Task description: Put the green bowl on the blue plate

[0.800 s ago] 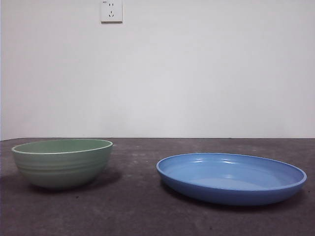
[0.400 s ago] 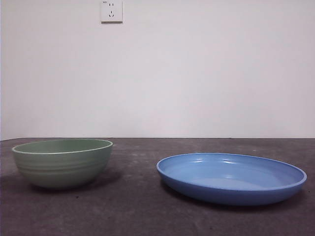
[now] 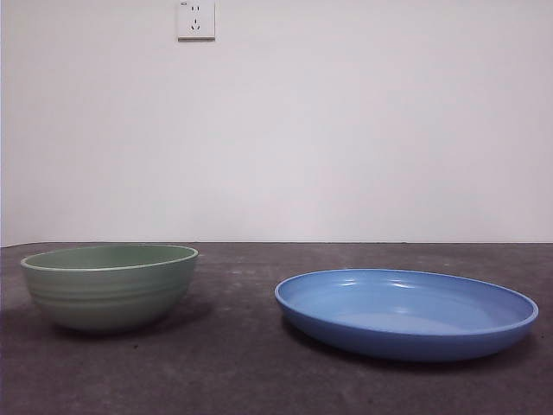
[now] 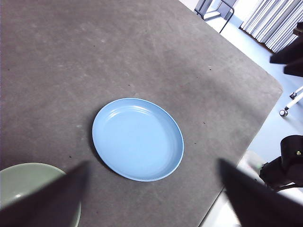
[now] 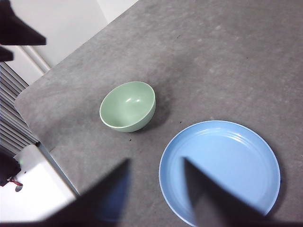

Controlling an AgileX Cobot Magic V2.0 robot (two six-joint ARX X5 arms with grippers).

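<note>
Table (image 3: 242, 363) – both arms high, jaws apart.

I count one bowl (image 3: 110, 285), one plate (image 3: 406, 313), one wall socket (image 3: 196, 19), and two grippers: left (image 4: 151, 198), right (image 5: 156, 189).

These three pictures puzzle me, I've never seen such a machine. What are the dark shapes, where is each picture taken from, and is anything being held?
It is a robot with two arms at a table. One camera sits low at table height; the other two ride on the wrists, looking down. The blurred dark shapes are each arm's two-jawed tool: the left tool is spread wide, the right tool is open too. Neither holds anything. On the dark grey table stand a pale mint-green ridged round bowl and, apart from it, a wide shallow glossy blue plate, both empty.
</note>
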